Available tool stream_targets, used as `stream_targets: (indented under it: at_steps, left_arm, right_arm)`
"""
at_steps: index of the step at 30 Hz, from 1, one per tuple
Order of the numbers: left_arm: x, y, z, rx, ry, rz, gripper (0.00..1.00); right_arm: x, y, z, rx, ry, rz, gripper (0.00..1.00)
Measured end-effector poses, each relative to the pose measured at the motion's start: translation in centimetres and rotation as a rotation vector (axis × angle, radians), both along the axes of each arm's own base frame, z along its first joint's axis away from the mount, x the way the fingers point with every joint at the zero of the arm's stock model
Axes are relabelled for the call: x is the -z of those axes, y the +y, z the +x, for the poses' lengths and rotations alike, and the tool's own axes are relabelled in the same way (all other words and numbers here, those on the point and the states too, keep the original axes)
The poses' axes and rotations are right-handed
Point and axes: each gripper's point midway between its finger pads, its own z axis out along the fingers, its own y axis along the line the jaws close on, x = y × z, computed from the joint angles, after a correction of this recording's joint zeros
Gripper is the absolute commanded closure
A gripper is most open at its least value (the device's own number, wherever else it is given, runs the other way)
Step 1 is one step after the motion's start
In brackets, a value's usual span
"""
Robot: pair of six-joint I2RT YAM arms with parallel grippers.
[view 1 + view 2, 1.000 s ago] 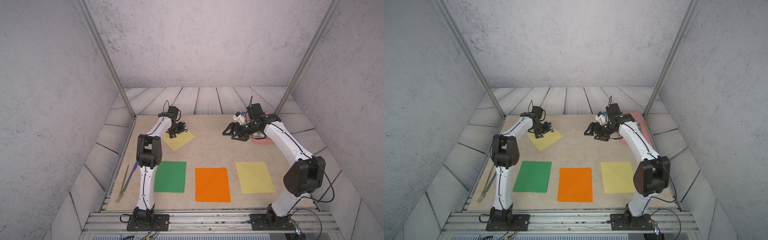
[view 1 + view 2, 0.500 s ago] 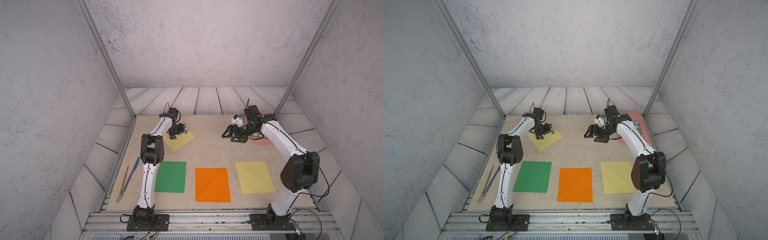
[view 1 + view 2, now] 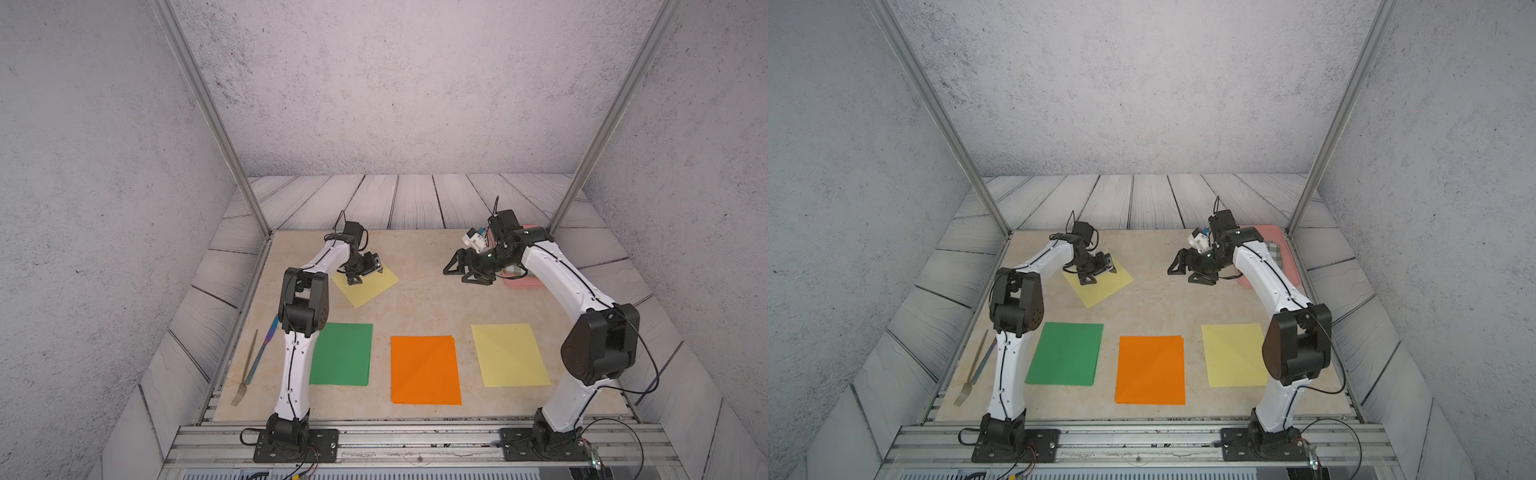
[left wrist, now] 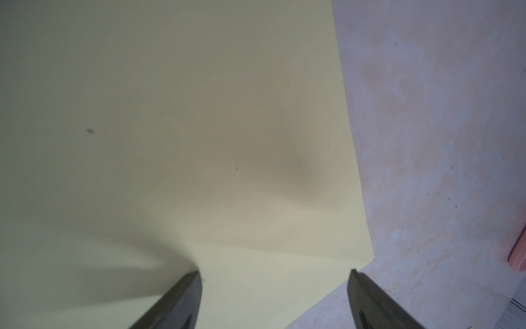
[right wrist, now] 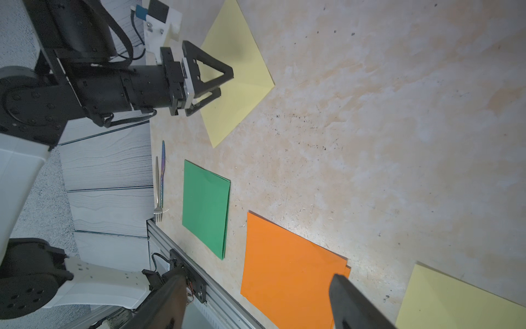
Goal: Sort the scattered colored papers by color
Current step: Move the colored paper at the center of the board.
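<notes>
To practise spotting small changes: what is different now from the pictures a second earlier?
The right arm's elbow swung slightly inward; the right gripper, open, stayed beside the pink tray. The left gripper, open, shifted a little over the far yellow sheet. Nothing was grasped or released. The green sheet, orange sheet and near yellow sheet stayed put.

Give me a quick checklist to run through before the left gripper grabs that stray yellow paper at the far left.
1. Left gripper open: ok.
2. Left gripper straddling a corner of the stray pale yellow paper: ok.
3. Fingertips touching that paper: cannot tell.
4. Right gripper open, empty, apart from the papers: ok.
5. Front pale yellow paper uncovered for stacking: ok.
6. Green papers and orange papers each stacked: ok.
</notes>
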Motion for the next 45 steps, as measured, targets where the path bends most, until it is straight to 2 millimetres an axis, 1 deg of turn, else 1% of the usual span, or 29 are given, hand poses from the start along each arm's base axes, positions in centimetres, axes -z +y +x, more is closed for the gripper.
stream_targets:
  at_steps: [6,8,11,14,16,21,26,29,31,33,35,37,38,39,41,43,45]
  left_arm:
    - [-0.2,-6.2,-3.5,0.117,0.010,-0.049,0.13]
    - [-0.3,-8.1,-4.5,0.152,0.013,-0.069,0.13]
    - [-0.5,-10.2,-5.8,0.198,0.025,-0.098,0.13]
    - [-0.6,-11.9,-6.7,0.242,0.043,-0.133,0.12]
    - [-0.7,-12.9,-6.8,0.277,0.049,-0.153,0.12]
    - [-1.0,-14.4,-6.9,0.365,0.055,-0.197,0.12]
    - [-1.4,-14.2,-7.4,0.427,0.056,-0.190,0.12]
    - [-2.4,-14.0,-7.1,0.436,0.031,-0.192,0.10]
    - [-3.2,-13.8,-6.8,0.435,0.013,-0.195,0.09]
    - [-4.5,-13.1,-6.4,0.412,-0.014,-0.199,0.09]
    - [-6.5,-12.0,-5.9,0.376,-0.050,-0.209,0.09]
    - [-8.1,-10.4,-5.3,0.333,-0.083,-0.220,0.09]
    - [-8.5,-9.5,-5.1,0.308,-0.094,-0.224,0.09]
    - [-8.6,-8.8,-5.0,0.291,-0.096,-0.225,0.09]
    - [-7.8,-7.1,-4.6,0.253,-0.085,-0.219,0.09]
    - [-6.0,-5.8,-4.4,0.223,-0.051,-0.201,0.09]
    - [-4.2,-5.1,-4.6,0.209,-0.013,-0.186,0.09]
  right_arm:
    - [0.0,0.2,0.7,0.010,-0.016,0.009,0.17]
    - [0.5,0.2,1.0,0.016,-0.009,0.004,0.17]
    - [1.6,0.2,1.7,0.030,0.008,-0.005,0.17]
    - [2.9,0.1,2.3,0.050,0.031,-0.005,0.17]
    - [3.8,-0.1,2.6,0.064,0.051,-0.006,0.17]
    - [5.7,-0.8,3.4,0.106,0.091,-0.006,0.17]
    - [7.5,-1.4,4.1,0.132,0.128,-0.012,0.19]
    - [9.2,-1.4,4.7,0.133,0.160,-0.022,0.24]
    - [10.3,-1.5,4.7,0.133,0.188,-0.031,0.27]
    - [11.4,-1.3,5.2,0.124,0.214,-0.038,0.30]
    - [13.1,-1.1,6.0,0.119,0.236,-0.046,0.30]
    - [14.6,-1.2,5.8,0.115,0.272,-0.057,0.30]
    - [15.1,-1.2,5.5,0.114,0.290,-0.063,0.30]
    - [15.5,-1.3,5.3,0.113,0.302,-0.068,0.30]
    - [15.8,-1.4,4.8,0.109,0.319,-0.076,0.29]
    - [15.9,-1.5,4.6,0.108,0.324,-0.078,0.29]
    - [16.3,-1.5,4.2,0.107,0.336,-0.081,0.28]
